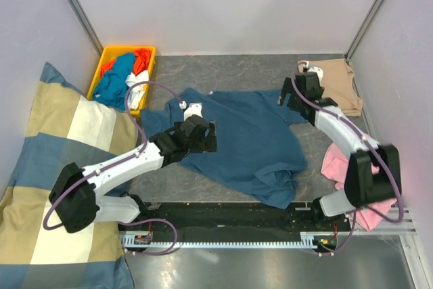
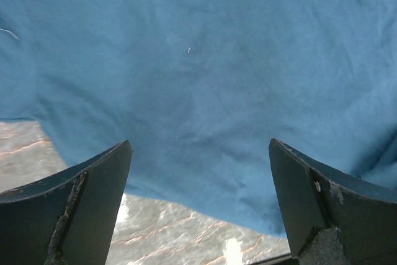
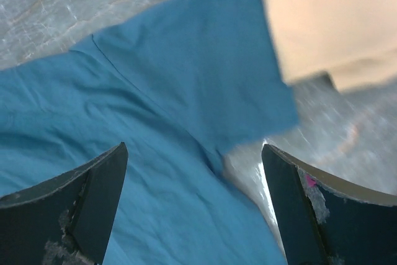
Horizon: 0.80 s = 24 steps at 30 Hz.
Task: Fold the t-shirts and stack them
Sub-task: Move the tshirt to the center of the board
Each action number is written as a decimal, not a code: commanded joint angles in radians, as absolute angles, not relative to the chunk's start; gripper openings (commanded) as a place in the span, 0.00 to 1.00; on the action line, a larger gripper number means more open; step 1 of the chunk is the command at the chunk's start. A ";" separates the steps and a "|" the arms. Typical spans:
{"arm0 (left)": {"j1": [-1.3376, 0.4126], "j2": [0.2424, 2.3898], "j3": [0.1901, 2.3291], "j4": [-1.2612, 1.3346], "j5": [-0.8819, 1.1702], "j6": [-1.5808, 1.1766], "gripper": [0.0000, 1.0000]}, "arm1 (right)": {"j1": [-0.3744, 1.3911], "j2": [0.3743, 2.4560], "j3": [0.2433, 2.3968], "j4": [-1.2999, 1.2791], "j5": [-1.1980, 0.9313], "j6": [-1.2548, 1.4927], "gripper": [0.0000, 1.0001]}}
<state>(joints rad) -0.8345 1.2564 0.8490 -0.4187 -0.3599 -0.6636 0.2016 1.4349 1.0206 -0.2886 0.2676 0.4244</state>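
Left tool (image 2: 200, 143) and right tool (image 3: 195, 147) gape empty over teal t-shirt (image 1: 250, 147); right arm (image 1: 342, 130) partly hides tan t-shirt (image 1: 340, 87).

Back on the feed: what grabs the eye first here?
A big teal-blue t-shirt lies rumpled across the middle of the table, left gripper and right gripper open over it. A tan t-shirt sits far right; a yellow bin of clothes far left.

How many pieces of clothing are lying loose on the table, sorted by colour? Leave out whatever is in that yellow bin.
Teal-blue shirt: 1
Beige shirt: 1
Pink garment: 1
Total: 3
The heap in the yellow bin is too tangled to count.
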 commanded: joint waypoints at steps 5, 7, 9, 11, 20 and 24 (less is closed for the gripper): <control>-0.831 1.233 0.764 -0.333 -0.324 -0.772 1.00 | 0.210 1.820 1.389 -0.273 0.176 0.325 0.98; -0.831 1.197 0.729 -0.334 -0.318 -0.775 1.00 | 0.207 1.919 1.443 -0.294 0.182 0.307 0.98; -0.833 1.175 0.697 -0.341 -0.313 -0.779 0.99 | 0.209 2.001 1.511 -0.311 0.201 0.290 0.98; -0.833 1.155 0.680 -0.351 -0.305 -0.785 0.99 | 0.206 2.046 1.561 -0.337 0.221 0.279 0.98; -0.830 1.193 0.614 -0.342 -0.310 -0.831 0.99 | 0.178 2.301 1.736 -0.448 0.200 0.268 0.98; -0.816 1.250 0.600 -0.312 -0.302 -0.842 0.99 | 0.178 2.350 1.773 -0.497 0.150 0.268 0.68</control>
